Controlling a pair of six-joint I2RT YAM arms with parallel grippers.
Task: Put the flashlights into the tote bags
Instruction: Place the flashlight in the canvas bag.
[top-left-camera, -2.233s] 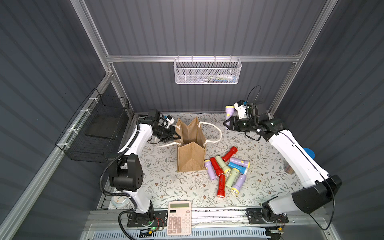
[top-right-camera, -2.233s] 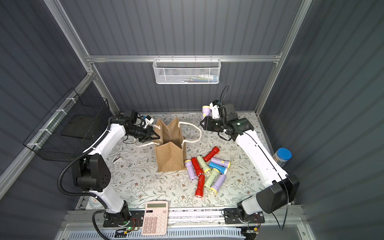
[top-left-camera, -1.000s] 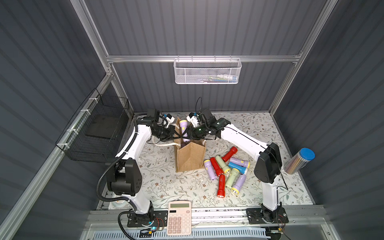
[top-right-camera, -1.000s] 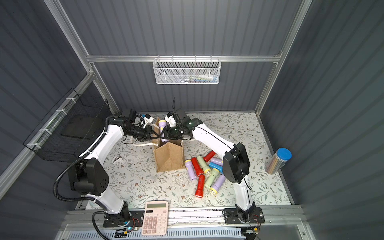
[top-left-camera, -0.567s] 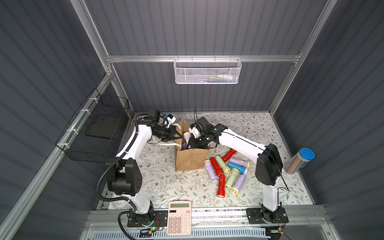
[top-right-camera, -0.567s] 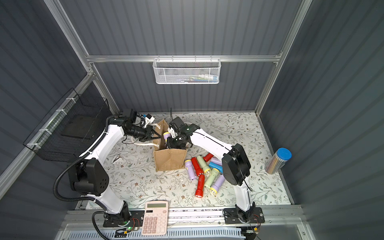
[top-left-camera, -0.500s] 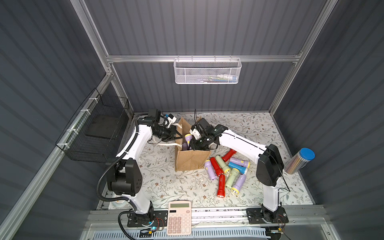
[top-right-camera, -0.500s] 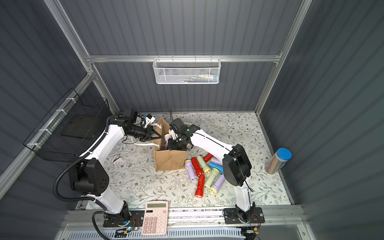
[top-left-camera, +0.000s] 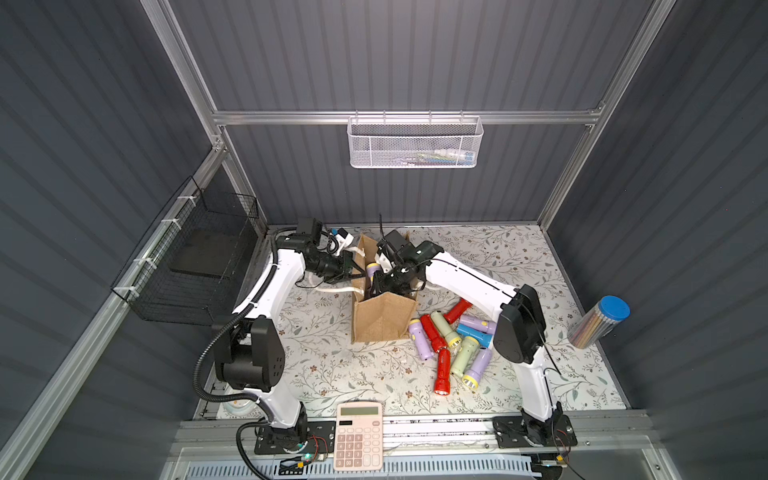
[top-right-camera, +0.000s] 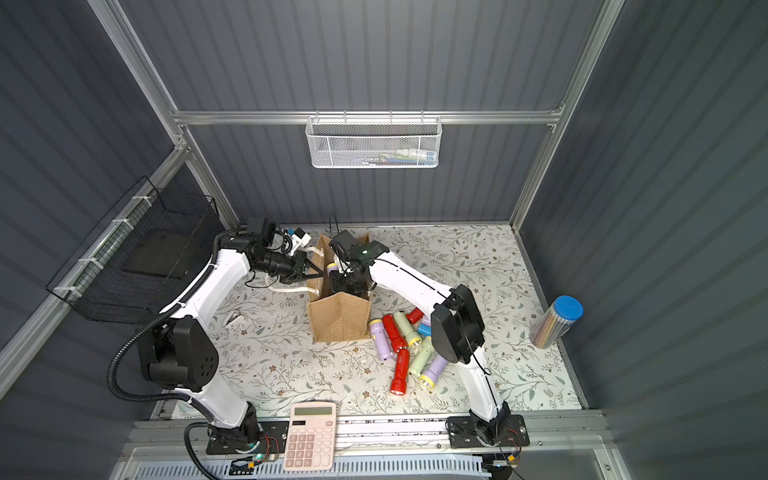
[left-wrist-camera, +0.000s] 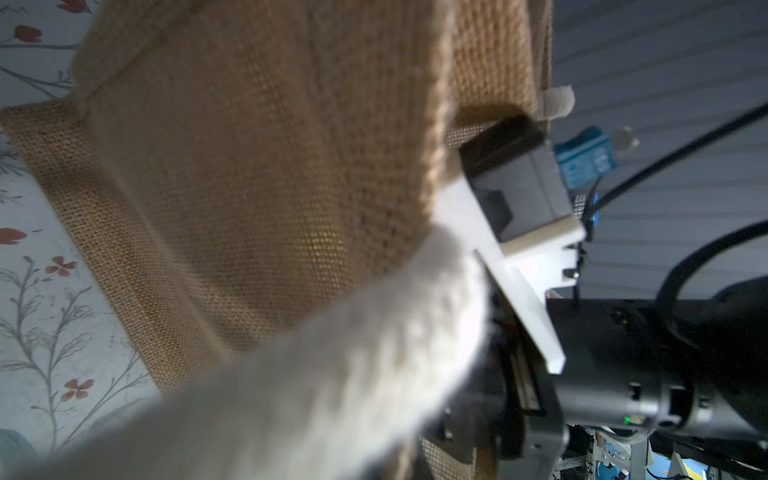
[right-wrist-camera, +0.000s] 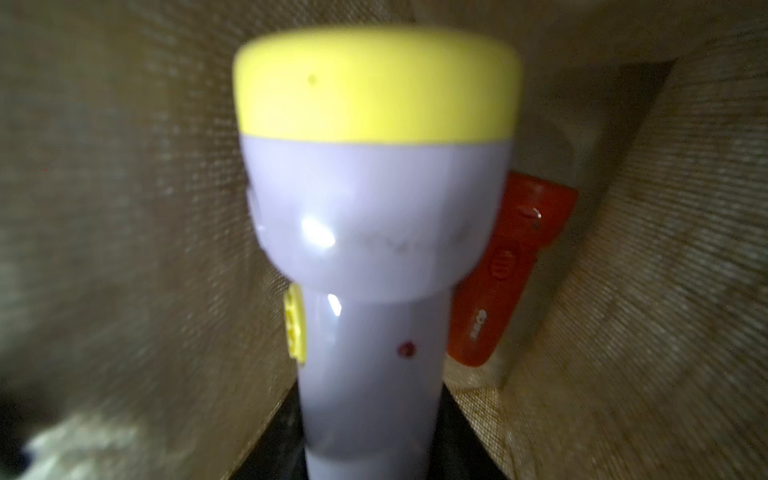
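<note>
Where tote bag (top-left-camera: 384, 320) gapes, right pincer (top-left-camera: 383, 283) holds lilac flashlight (right-wrist-camera: 374, 249).

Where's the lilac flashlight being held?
In both top views, the right gripper holds the lilac flashlight in the tote bag's mouth, and the right wrist view shows a red flashlight deeper inside.

Tan-brown woven tote bag (top-left-camera: 384, 322) with white rope handle (left-wrist-camera: 332, 374). Lilac flashlight (right-wrist-camera: 374, 249), yellow-rimmed; red flashlight (right-wrist-camera: 511, 270). Right of bag, flashlights (top-left-camera: 432, 336) in red, lilac, pale green and blue. Tablecloth (top-left-camera: 332, 365): white, grey leaf sprigs, small red flowers. Pink calculator (top-left-camera: 359, 436).
</note>
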